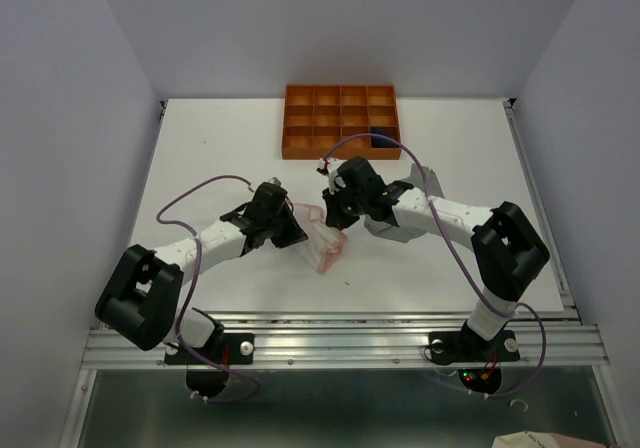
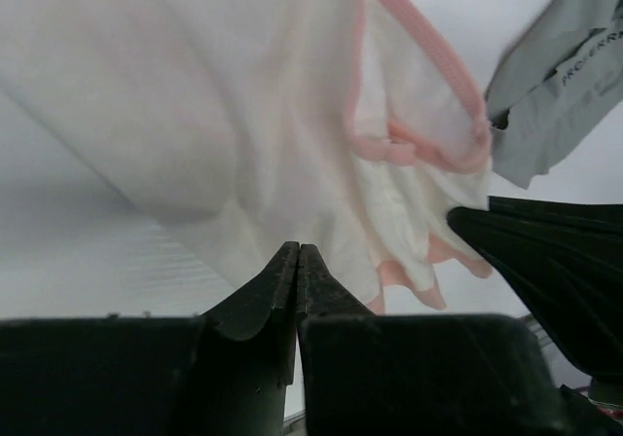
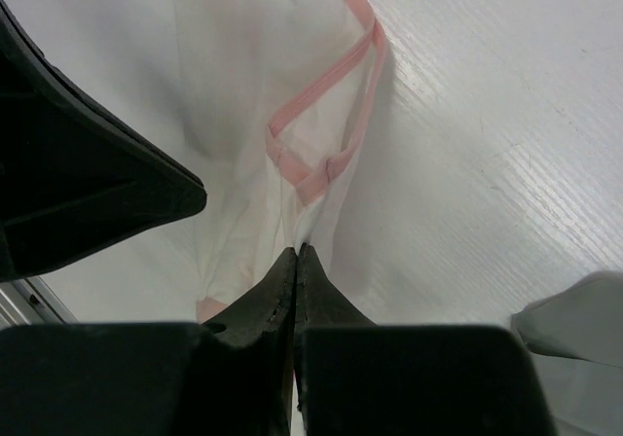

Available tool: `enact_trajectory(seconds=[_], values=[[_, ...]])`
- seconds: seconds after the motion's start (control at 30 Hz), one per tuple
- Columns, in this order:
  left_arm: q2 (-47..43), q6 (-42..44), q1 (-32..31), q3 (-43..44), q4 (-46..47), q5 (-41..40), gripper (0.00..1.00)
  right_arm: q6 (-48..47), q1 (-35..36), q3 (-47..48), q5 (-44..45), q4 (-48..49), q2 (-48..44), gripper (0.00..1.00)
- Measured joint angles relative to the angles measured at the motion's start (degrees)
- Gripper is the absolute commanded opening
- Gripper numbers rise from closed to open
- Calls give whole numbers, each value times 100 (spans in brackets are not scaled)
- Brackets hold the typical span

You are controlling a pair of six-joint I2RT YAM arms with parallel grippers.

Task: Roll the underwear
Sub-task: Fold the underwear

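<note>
White tabletop (image 1: 200,158) lies under both arms. My left tool (image 2: 297,249) and right tool (image 3: 295,251) are each clenched on an edge of the thin pale pink-white cloth underwear (image 1: 325,248), held up between them, I judge to spread it flat before rolling; the plain grey cloth underwear (image 2: 555,86) lies just beside.

Leaning inward from both sides, wrists close.
Reaching with white-and-black left arm (image 1: 215,236) and right arm (image 1: 450,218); pinching with black two-finger left gripper (image 2: 298,253) and right gripper (image 3: 296,253), jaws pressed tip to tip (each on the thin pale pink-white underwear (image 2: 195,95)).
</note>
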Motion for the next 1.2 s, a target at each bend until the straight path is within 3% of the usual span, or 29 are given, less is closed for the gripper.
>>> enact_trajectory(seconds=[0.17,0.4,1.2], values=[[271,42,-46,50,380,188,0,0,15,0,4,0,0,1],[1005,168,-109,247,420,304,0,-4,15,0,17,0,0,1],[1537,208,-420,717,376,339,0,2,15,0,-59,0,0,1]])
